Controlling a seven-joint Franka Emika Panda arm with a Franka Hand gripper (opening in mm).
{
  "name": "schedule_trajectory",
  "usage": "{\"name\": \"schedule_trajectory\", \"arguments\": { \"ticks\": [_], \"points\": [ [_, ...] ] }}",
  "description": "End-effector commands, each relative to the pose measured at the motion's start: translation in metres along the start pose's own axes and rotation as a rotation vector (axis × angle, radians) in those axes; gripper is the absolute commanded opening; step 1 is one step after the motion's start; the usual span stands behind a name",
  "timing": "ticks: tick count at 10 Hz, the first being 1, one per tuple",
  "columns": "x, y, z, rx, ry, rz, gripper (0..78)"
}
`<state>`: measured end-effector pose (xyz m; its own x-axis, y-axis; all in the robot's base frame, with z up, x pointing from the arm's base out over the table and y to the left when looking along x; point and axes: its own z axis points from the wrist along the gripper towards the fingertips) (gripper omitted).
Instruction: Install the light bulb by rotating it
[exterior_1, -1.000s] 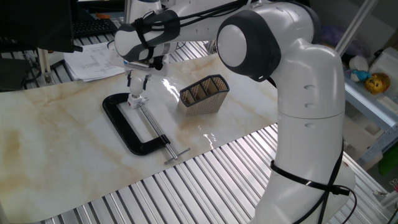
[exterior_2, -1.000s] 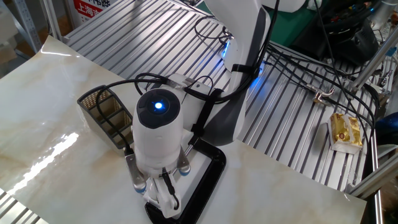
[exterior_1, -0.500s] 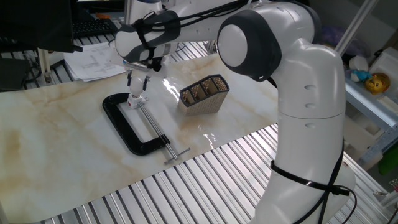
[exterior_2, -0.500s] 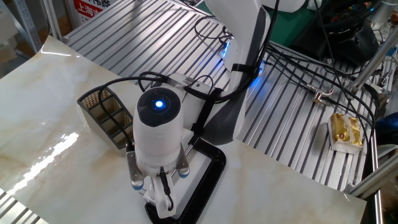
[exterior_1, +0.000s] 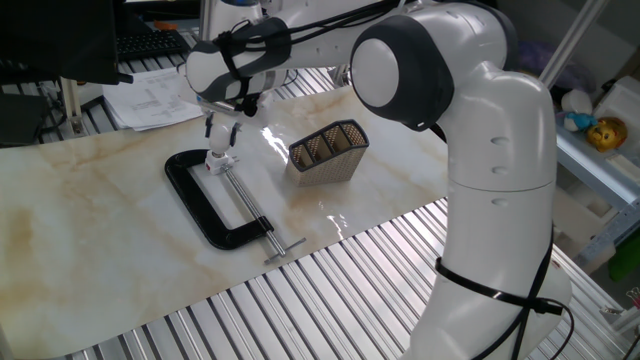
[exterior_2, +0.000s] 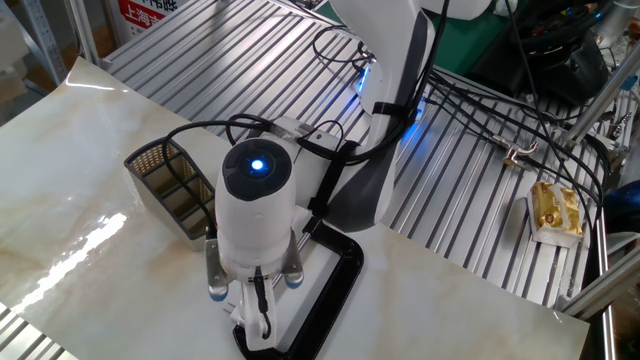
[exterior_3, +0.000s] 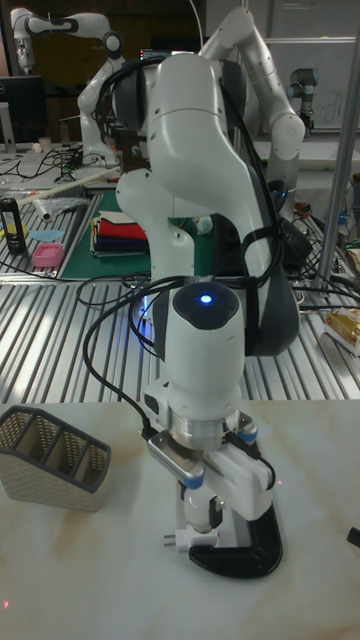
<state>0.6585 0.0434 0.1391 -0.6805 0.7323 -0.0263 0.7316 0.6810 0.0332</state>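
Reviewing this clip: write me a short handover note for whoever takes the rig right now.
Gripper: pointing down over the upper end of the black C-clamp, jaws closed around a small white object that looks like the light bulb.
Things: the bulb sits at the clamp's jaw end, where the socket is; the socket itself is visible under the bulb. The mesh basket stands apart to the side and is not involved.
Done: bulb brought to the socket.
Left: how far it is screwed in cannot be told. Keep rotating until seated, then release and lift away.
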Motion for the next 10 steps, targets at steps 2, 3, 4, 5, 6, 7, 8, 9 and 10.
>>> {"name": "schedule_trajectory", "arguments": {
  "ticks": [2,3,4,5,6,7,8,9,10],
  "points": [
    [0.0066,-0.0045,0.0130,0.005,0.000,0.090,1.1],
    [0.0066,-0.0045,0.0130,0.002,-0.004,0.109,1.1],
    [0.0066,-0.0044,0.0130,0.003,-0.013,0.132,1.1],
    [0.0066,-0.0044,0.0130,0.005,-0.028,0.160,1.1],
    [0.0065,-0.0043,0.0129,0.006,-0.043,0.189,1.1],
    [0.0064,-0.0041,0.0128,0.004,-0.054,0.212,1.1],
    [0.0062,-0.0037,0.0125,-0.001,-0.067,0.245,1.1],
    [0.0063,-0.0035,0.0124,-0.004,-0.082,0.271,1.1],
    [0.0064,-0.0035,0.0124,-0.004,-0.088,0.280,1.1]
  ]
}}
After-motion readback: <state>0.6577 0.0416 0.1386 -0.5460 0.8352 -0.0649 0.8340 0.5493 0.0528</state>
